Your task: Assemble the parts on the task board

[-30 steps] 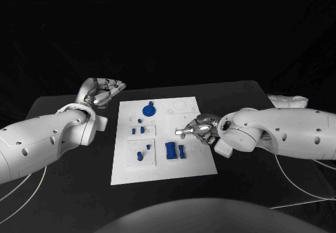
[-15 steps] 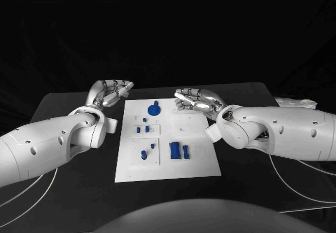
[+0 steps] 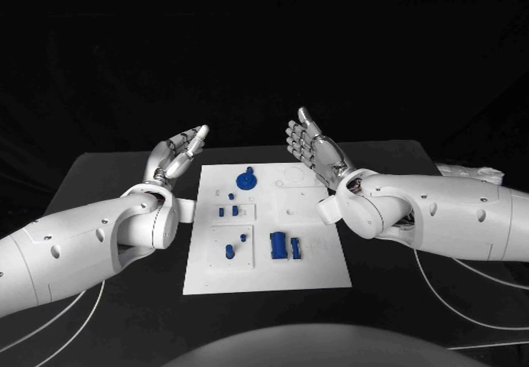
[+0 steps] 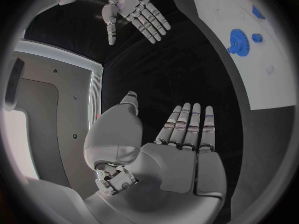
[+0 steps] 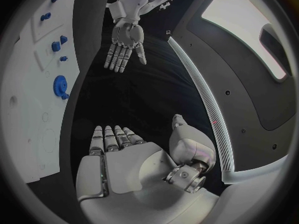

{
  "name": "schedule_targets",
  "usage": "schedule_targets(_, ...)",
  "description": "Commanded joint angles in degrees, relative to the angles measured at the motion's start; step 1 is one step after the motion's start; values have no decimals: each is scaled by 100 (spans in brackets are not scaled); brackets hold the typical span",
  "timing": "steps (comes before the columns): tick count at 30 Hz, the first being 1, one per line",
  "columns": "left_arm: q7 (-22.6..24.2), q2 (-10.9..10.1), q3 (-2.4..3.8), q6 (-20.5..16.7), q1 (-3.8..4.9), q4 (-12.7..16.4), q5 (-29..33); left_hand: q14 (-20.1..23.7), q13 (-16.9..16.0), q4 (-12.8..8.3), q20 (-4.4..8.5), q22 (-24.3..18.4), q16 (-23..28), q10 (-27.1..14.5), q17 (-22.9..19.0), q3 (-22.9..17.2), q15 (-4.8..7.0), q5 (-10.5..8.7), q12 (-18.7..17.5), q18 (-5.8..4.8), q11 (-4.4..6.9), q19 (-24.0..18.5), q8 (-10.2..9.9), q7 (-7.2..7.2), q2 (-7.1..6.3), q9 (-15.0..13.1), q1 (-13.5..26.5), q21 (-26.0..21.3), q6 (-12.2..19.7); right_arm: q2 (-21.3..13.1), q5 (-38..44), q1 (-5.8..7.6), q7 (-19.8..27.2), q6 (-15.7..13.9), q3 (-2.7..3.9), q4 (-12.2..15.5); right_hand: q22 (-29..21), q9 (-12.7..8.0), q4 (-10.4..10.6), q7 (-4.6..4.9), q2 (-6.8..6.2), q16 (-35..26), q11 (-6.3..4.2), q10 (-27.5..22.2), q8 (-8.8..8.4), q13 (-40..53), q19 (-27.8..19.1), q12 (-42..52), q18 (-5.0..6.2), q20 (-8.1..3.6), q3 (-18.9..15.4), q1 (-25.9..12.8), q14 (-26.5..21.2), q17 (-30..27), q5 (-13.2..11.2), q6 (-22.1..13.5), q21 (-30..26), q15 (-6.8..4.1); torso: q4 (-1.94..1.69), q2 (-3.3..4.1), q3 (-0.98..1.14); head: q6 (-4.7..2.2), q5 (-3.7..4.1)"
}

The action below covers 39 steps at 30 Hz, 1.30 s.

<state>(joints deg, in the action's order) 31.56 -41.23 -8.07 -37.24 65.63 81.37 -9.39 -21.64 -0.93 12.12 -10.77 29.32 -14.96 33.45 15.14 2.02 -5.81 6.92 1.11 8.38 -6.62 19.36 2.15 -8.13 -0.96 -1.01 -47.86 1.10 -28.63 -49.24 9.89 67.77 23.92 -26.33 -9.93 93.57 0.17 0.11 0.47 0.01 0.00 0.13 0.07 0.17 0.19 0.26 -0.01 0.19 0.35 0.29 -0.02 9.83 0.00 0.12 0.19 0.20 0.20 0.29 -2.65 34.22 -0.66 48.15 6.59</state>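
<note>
My left hand [image 3: 180,155] is raised beside the board's [image 3: 319,267] far left corner, fingers straight and apart, holding nothing. My right hand [image 3: 312,147] is raised over the board's far right part, likewise flat and empty. The blue parts [image 3: 282,245] lie on the board, a gear [image 3: 246,180] near its far edge.

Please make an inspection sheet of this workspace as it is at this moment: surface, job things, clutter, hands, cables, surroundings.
Surface: black table, task board lying flat in its middle.
Job things: blue gear at the board's far end; small blue parts mid-board; larger blue blocks nearer the robot.
Clutter: white bundle at the table's right edge.
Hands: left hand and right hand raised, fingers extended, holding nothing.
Cables: white cables below both arms.
Surroundings: dark backdrop.
</note>
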Motion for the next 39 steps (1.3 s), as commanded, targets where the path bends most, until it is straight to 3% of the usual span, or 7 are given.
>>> schedule_targets(1, -87, -122, 269, -358, -201, 345, 479, 689, 93, -383, 345, -935, 475, -1067, -483, -202, 581, -220, -111, -286, 211, -617, -215, 260, 96, 101, 1526, -110, 913, 102, -308, -163, 204, -572, 186, -82, -17, -11, -47, -1, 0, -13, -7, -17, -19, -26, 1, -19, -35, -29, 2, -378, 0, -12, -19, -20, -20, -29, 52, -57, 13, -230, -110)
schedule_targets(7, -167, -322, 748, -652, -509, 802, 890, 1024, 93, -578, 522, -1394, 708, -1589, -720, -202, 581, -692, -111, -371, 662, -911, -215, 388, 96, 101, 2275, -110, 1362, 342, -770, -568, 464, -1391, 734, -272, -17, -11, -47, -1, 0, -13, -7, -17, -19, -26, 1, -19, -35, -29, 2, -983, 0, -12, -19, -20, -20, -29, 149, -170, 37, -754, -361)
schedule_targets(9, -175, -342, 798, -682, -541, 850, 932, 1117, 93, -630, 573, -1518, 774, -1732, -784, -202, 581, -692, -111, -376, 662, -987, -215, 813, 96, 101, 2478, -110, 1481, 389, -862, -649, 516, -1554, 843, -310, -17, -11, -47, -1, 0, -13, -7, -17, -19, -26, 1, -19, -35, -29, 2, -983, 0, -12, -19, -20, -20, -29, 178, -203, 44, -909, -435)
schedule_targets(14, -177, -346, 807, -688, -547, 858, 939, 1309, 93, -733, 662, -1776, 905, -2025, -917, -202, 581, -692, -111, -434, 662, -1163, -215, 813, 96, 101, 2898, -110, 1726, 454, -987, -759, 587, -1775, 991, -361, -17, -11, -47, -1, 0, -13, -7, -17, -19, -26, 1, -19, -35, -29, 2, -983, 0, -12, -19, -20, -20, -29, 237, -271, 59, -1224, -586)
schedule_targets(15, -177, -346, 807, -688, -547, 858, 939, 1344, 93, -745, 1077, -1824, 929, -2080, -943, -202, 581, -692, -111, -435, 662, -1188, -215, 813, 96, 101, 2976, -110, 1775, 455, -989, -761, 588, -1779, 993, -362, -17, -11, -47, -1, 0, -13, -7, -17, -19, -26, 1, -19, -35, -29, 2, -983, 0, -12, -19, -20, -20, -29, 244, -280, 61, -1263, -604)
schedule_targets(16, -177, -346, 807, -688, -547, 858, 939, 1378, 93, -769, 1077, -1868, 952, -2130, -965, -202, 581, -692, -111, -838, 662, -1218, -215, 813, 96, 101, 3047, -110, 1808, 455, -989, -761, 588, -1779, 993, -362, -17, -11, -47, -1, 0, -13, -7, -17, -19, -26, 1, -19, -35, -29, 2, -983, 0, -12, -19, -20, -20, -29, 250, -287, 62, -1295, -620)
schedule_targets(39, -177, -346, 807, -688, -547, 858, 939, 2164, 93, -1212, 1077, -2521, 1496, -2864, -1514, -202, 581, -692, -111, -838, 662, -1936, -215, 813, 96, 101, 4113, -110, 2443, 455, -989, -761, 588, -1779, 993, -362, -17, -11, -47, -1, 0, -13, -7, -17, -19, -26, 1, -19, -35, -29, 2, -983, 0, -12, -19, -20, -20, -29, 265, -304, 66, -1377, -659)
